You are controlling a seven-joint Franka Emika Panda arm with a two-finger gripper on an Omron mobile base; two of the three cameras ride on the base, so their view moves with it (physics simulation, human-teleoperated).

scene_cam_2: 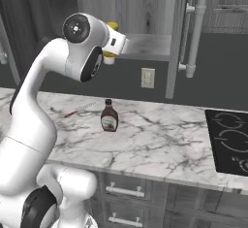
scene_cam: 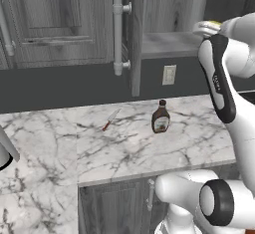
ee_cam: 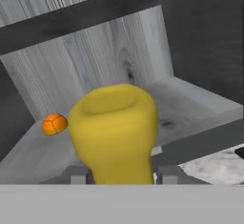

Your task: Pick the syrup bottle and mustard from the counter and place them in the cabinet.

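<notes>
Simulated kitchen, grey wood-grain units over marble. Gripper [ee_cam: 119, 178] at bottom centre of hand view, clenched on mustard [ee_cam: 116, 135], yellow body filling frame centre. Small orange object [ee_cam: 54, 124] lay at left on cabinet [scene_cam: 169, 44] shelf beyond. Left base view: mustard's tip [scene_cam: 213, 25] at upper right, above shelf edge. Syrup bottle [scene_cam: 160, 117] stood upright at frame centre on counter [scene_cam: 124, 148]; red-handled knife [scene_cam: 110, 120] lay left of it, apart.

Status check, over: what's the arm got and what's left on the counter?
Gripper shut on the mustard, raised at the open cabinet shelf. Syrup bottle upright on the counter. Small orange thing on the shelf's far side.
</notes>
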